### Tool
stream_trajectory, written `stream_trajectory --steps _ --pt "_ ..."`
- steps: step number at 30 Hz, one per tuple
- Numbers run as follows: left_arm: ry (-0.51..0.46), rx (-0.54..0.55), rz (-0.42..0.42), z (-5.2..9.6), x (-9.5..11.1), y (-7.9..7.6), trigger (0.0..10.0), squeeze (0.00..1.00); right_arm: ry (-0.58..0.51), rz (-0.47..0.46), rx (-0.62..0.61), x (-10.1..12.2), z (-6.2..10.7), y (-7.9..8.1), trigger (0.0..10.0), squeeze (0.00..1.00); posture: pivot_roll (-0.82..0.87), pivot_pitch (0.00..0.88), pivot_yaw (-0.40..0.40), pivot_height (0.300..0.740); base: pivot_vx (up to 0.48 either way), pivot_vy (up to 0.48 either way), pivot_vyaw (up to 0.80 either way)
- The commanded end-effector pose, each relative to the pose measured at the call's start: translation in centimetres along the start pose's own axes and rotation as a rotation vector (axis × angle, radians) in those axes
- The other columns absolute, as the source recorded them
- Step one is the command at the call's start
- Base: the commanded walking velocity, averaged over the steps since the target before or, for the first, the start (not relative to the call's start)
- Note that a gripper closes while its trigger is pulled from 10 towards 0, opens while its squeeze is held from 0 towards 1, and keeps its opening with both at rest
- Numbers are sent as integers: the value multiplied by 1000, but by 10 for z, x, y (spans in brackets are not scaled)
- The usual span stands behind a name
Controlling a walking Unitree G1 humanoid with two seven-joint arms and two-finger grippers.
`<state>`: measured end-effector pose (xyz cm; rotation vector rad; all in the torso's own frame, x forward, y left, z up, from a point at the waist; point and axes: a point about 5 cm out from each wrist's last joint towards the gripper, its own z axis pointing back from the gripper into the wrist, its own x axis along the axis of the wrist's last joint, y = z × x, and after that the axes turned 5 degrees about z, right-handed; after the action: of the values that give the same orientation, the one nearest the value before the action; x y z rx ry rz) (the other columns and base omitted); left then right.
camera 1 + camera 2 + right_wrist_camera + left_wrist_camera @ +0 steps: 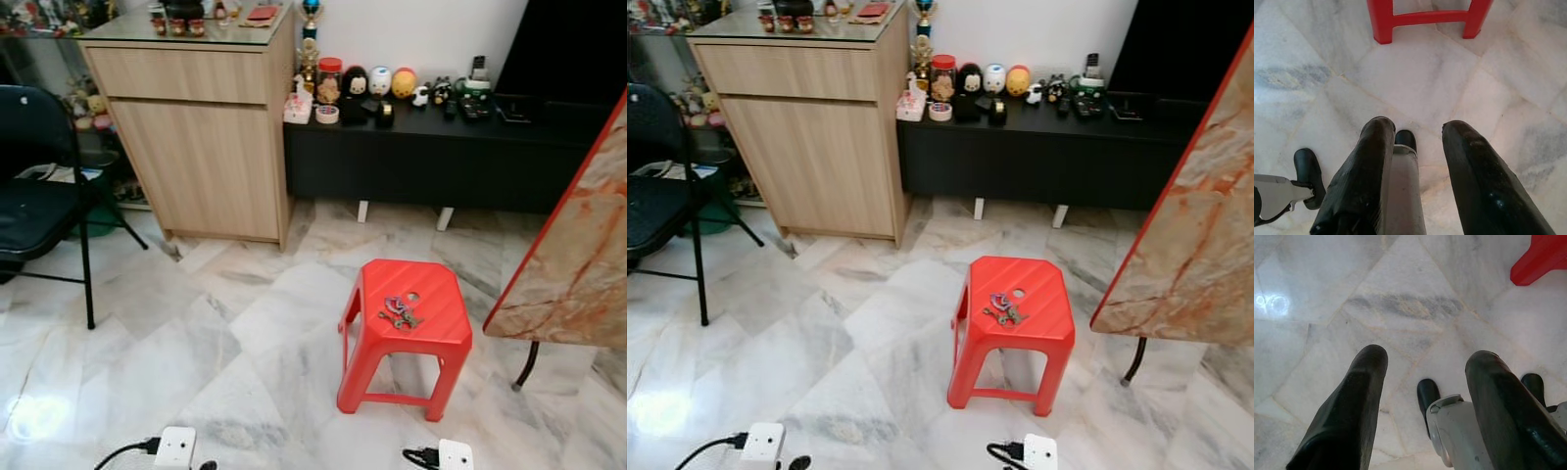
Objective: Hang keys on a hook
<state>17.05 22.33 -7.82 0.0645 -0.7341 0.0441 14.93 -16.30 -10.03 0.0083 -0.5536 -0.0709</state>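
Keys (400,312) lying flat on red stool (431,333), untouched. Left gripper (1425,367) and right gripper (1418,129) hanging low, jaws open, empty. Risk: thin flat bunch skidding across slick plastic seat, dropping onto marble floor (245,343).

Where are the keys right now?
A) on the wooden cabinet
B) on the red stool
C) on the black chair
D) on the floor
B, the keys lie on top of the red stool, which stands on the marble floor.
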Motion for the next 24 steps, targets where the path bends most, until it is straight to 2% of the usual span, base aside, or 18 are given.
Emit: stream_trajectory --steps 1,6,9,11,15,20,24 --pt "28 6 2 2 -6 3 10000 0 3 2 -4 -1 0 -1 10000 0 60 0 -42 740 0 0 0" --pt "32 9 5 2 -7 3 10000 0 4 5 -6 -1 0 -2 10000 0 60 0 -42 740 0 0 0" --pt "32 10 6 2 -7 4 10000 0 2 -3 -8 -1 0 -1 10000 0 61 0 -41 740 244 0 0" --pt "32 12 6 2 -6 4 10000 0 -12 -42 14 0 0 0 10000 0 61 0 -41 740 264 0 0" --pt "29 17 17 2 -5 4 10000 0 -14 -26 30 1 0 1 10000 0 60 0 -40 740 274 0 0" --pt "28 17 19 2 -5 4 10000 0 -18 -49 27 0 0 1 10000 0 62 0 -42 740 288 0 -680" --pt "29 16 20 2 -6 4 10000 0 -32 -50 31 1 0 1 10000 0 62 0 -44 740 289 0 0"
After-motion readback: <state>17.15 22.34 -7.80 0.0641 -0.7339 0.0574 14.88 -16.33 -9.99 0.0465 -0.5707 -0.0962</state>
